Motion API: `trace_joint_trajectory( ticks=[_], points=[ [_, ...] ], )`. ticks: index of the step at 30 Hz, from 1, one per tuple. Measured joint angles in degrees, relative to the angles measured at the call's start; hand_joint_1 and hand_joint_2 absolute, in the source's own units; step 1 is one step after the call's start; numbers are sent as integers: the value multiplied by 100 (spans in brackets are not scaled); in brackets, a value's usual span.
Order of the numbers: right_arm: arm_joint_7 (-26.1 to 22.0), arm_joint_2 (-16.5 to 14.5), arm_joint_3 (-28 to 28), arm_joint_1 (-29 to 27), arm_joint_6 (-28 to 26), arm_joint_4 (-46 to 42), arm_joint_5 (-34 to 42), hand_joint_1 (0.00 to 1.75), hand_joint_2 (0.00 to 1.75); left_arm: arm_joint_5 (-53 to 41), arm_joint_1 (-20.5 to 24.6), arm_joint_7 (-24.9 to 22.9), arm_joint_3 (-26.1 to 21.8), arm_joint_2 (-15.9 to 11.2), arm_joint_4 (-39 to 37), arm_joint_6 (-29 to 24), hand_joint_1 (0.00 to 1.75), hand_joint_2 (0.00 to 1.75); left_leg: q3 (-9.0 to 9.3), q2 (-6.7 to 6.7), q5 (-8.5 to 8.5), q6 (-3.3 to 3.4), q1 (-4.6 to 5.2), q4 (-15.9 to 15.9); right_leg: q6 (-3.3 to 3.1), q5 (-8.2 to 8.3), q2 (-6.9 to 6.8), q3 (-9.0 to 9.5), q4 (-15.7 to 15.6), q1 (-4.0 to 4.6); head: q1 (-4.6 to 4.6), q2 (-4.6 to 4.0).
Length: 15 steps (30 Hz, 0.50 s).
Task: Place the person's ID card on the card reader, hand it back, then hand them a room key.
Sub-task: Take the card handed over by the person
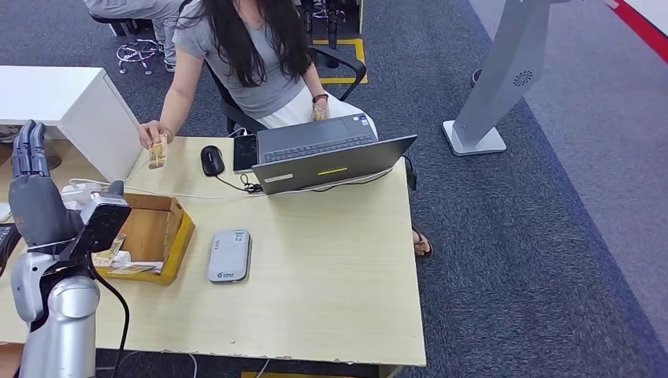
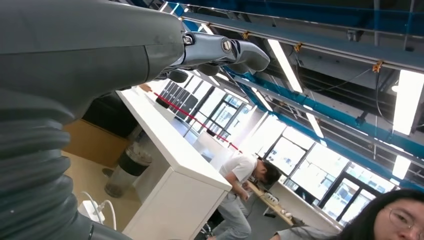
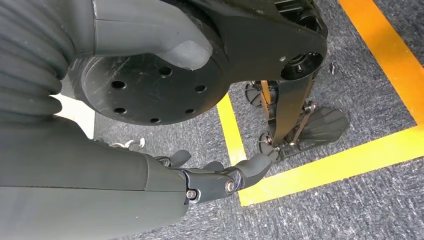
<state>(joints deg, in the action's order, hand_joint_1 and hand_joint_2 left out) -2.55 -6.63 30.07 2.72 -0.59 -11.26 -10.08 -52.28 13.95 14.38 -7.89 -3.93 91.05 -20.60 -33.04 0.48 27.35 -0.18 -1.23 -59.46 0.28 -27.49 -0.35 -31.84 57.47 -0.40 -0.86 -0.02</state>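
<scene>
1. Clearly the first step is only starting: the left hand (image 1: 31, 185) stands raised at the near left edge of the bench (image 1: 331, 268), palm upright, fingers (image 1: 28, 148) straight and close together, holding nothing and touching nothing.
2. Just right of that hand sits a cardboard box (image 1: 150, 228) with some cards or papers in it; I judge the room key may lie there, though I cannot tell.
3. Farther across, at the far edge of the bench, the person's hand (image 1: 151, 132) holds the ID card (image 1: 157, 152) upright, its lower end about at the bench top, well apart from the robot's hand.
4. Right of the box, the card reader (image 1: 229, 255) lies flat with nothing on it.
5. Next, I reckon, the left hand must reach forward to the offered card, spread its fingers and pinch it, then carry it back to the reader.
6. Behind the reader are a mouse (image 1: 212, 160) and an open laptop (image 1: 331, 153).
7. Down at the robot's side, the right hand (image 3: 215, 177) hangs over the carpet floor, fingers open and nearly straight and holding nothing.
</scene>
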Motion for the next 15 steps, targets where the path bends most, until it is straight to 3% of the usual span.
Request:
trace_joint_trajectory(
  ticks=[4, 7, 11, 15],
  points=[
    [-1, 1, -11, -2, 0, 0, -2, 0, 175, -35, 23, -22, 52, -52, -90, -7, 0, 175, -7, 1, 0, 0, 0, 0, 0, 0, 1, -10, 0, 0, -1, 0],
    [5, 0, -15, -3, 5, 0, -27, 0, 175, -781, 148, -464, 144, -108, -217, 89, 0, 175, -13, -2, -5, 1, 0, -1, 0, 0, -3, -25, 0, 0, -1, 0],
    [71, 1, -23, 18, 9, 0, -103, 0, 175, -2359, 810, -1428, 552, -249, -940, 523, 0, 175, -39, -15, -28, 3, -1, -1, -3, 15, -19, -39, 1, 1, 0, 0],
    [149, 1, -28, 32, -2, 0, -143, 0, 175, -2942, 1493, -1879, 963, -307, -1855, 713, 0, 175, -56, -4, -44, -1, -1, 0, -8, 40, -8, -55, 3, 1, 0, 0]
  ],
)
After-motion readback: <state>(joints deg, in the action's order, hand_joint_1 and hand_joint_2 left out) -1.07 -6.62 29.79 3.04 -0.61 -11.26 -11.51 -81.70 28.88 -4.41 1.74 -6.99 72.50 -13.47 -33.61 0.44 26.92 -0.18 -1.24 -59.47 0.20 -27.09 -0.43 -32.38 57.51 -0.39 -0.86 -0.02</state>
